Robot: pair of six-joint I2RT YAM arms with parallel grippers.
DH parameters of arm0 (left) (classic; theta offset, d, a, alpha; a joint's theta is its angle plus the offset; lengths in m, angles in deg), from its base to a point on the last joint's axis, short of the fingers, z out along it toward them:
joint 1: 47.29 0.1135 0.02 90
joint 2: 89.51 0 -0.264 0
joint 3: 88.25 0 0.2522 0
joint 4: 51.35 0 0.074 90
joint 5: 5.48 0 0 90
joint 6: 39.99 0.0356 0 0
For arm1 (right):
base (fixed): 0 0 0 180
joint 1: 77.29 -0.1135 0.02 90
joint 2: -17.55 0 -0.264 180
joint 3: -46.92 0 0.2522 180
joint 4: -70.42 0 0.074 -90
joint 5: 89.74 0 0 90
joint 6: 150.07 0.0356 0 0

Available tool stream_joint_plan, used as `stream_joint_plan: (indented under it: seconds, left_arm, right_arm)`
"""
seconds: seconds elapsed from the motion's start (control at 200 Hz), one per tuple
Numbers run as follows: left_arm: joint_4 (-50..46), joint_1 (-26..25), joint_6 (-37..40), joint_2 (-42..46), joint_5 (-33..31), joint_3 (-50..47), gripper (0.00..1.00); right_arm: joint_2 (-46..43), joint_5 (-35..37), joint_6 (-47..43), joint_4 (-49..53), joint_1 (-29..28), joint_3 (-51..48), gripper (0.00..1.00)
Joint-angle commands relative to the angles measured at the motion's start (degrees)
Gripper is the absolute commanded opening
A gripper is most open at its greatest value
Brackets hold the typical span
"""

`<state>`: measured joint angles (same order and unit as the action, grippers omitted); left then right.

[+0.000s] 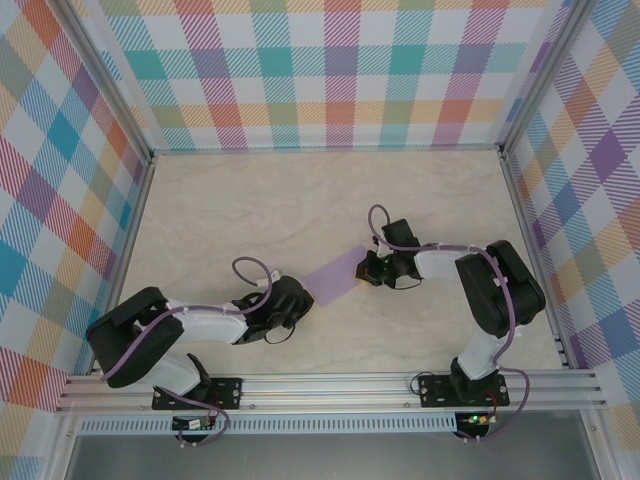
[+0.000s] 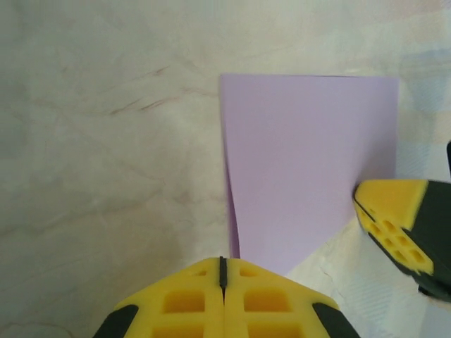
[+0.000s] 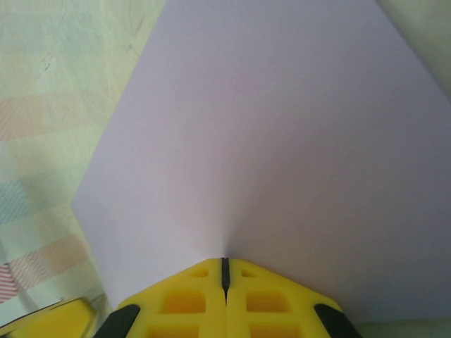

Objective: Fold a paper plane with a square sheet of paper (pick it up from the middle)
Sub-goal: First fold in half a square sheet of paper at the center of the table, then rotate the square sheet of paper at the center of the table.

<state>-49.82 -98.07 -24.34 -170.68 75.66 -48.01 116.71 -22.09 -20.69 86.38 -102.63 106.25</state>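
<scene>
The square sheet of paper (image 1: 335, 275) is plain lavender and lies between my two grippers at mid-table. My right gripper (image 1: 368, 268) is shut on its right edge. In the right wrist view the sheet (image 3: 268, 141) puckers into the closed fingertips of that gripper (image 3: 225, 262). My left gripper (image 1: 302, 293) is shut at the sheet's opposite corner. In the left wrist view this gripper (image 2: 223, 262) covers that corner of the sheet (image 2: 310, 155), whose left edge curls up slightly; a pinch there cannot be made out. A yellow finger of the right gripper (image 2: 394, 225) sits at the sheet's right edge.
The beige marbled tabletop (image 1: 300, 200) lies open behind the paper. Plaid walls (image 1: 330, 70) enclose the back and both sides. A metal rail (image 1: 330, 385) carrying the arm bases runs along the near edge.
</scene>
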Motion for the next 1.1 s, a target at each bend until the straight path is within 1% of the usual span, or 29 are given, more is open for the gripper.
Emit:
stream_joint_plan:
  seconds: [0.0, 0.055, 0.1, 0.22, 0.315, 0.415, 0.49, 0.62, 0.74, 0.81, 0.915, 1.02, 1.095]
  left_arm:
    - [-14.3, 3.8, 10.1, 4.5, -0.5, 7.0, 0.07]
    - [-19.0, 6.1, 13.0, 5.4, 0.5, 9.7, 0.17]
    - [-23.1, 8.0, 14.8, 5.7, 1.2, 11.7, 0.3]
    - [-30.3, 13.6, 18.8, 4.7, 4.1, 15.8, 0.51]
    - [-34.6, 17.1, 20.5, 3.3, 6.1, 17.5, 0.69]
    - [-37.5, 19.0, 21.6, 1.9, 6.1, 19.0, 0.83]
    - [-38.5, 20.1, 21.7, 1.4, 6.1, 19.4, 0.92]
    - [-39.3, 21.3, 21.9, 0.6, 6.4, 19.7, 1.0]
    - [-39.8, 21.6, 22.4, -0.7, 6.7, 20.5, 1.0]
    - [-39.9, 21.7, 22.6, -1.2, 6.8, 20.8, 1.0]
    - [-40.0, 21.7, 23.0, -1.6, 6.6, 21.1, 1.0]
    - [-39.7, 21.7, 23.4, -1.6, 6.4, 21.1, 1.0]
    - [-38.9, 21.7, 23.8, -1.5, 7.0, 21.0, 1.0]
  right_arm:
    - [-1.8, 5.7, -6.1, 8.5, -0.7, 4.5, 0.03]
    - [-2.2, 6.6, -7.3, 11.0, -2.2, 7.4, 0.08]
    - [-1.7, 7.3, -8.0, 12.8, -3.9, 9.9, 0.11]
    - [2.3, 9.4, -7.6, 16.1, -8.9, 16.6, 0.21]
    - [7.2, 10.6, -6.4, 18.1, -12.3, 22.1, 0.23]
    - [11.9, 11.7, -5.9, 20.4, -15.1, 27.5, 0.23]
    - [14.7, 11.9, -5.9, 21.8, -16.5, 30.4, 0.23]
    - [17.2, 11.2, -6.4, 23.6, -18.1, 32.1, 0.22]
    - [17.0, 9.5, -10.0, 25.0, -19.1, 30.3, 0.2]
    - [15.9, 7.7, -14.1, 25.4, -19.5, 27.3, 0.2]
    - [12.6, 4.2, -24.3, 26.4, -19.7, 21.3, 0.21]
    - [7.7, 6.0, -33.4, 29.9, -19.6, 17.2, 0.19]
    - [3.5, 7.6, -34.8, 30.5, -19.4, 16.5, 0.2]
